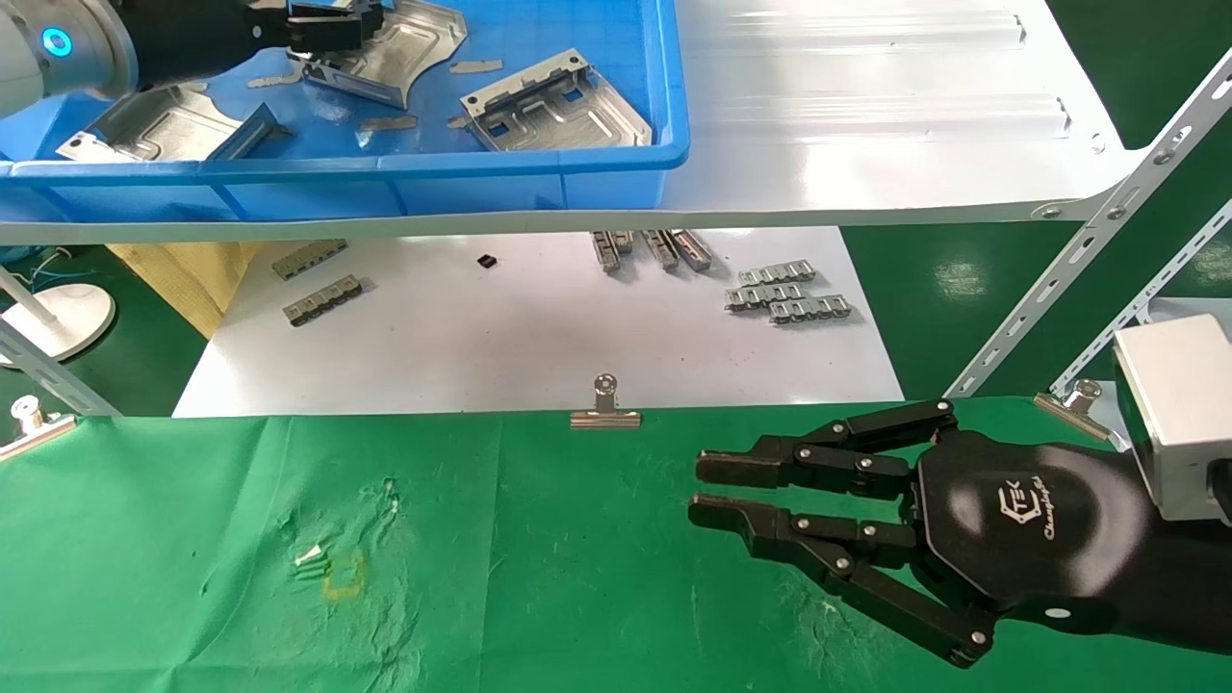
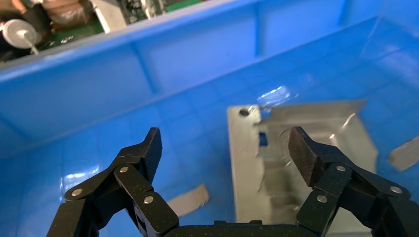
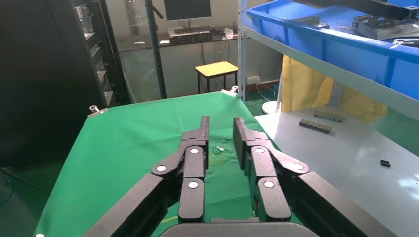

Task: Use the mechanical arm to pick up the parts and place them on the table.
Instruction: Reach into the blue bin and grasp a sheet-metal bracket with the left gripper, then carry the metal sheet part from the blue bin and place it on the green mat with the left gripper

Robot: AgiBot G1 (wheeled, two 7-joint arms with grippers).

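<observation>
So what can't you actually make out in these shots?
- Head view: the left gripper is cut by the top edge.
- Head view: one part in the blue bin is partly behind the left arm.
- Left wrist view: whether the open jaws touch the part.

Green desk [image 1: 192,539] wide open — only the right end effector [image 1: 712,491] over it; bin walls [image 1: 337,178] hem in the plates [image 1: 558,106].
</observation>
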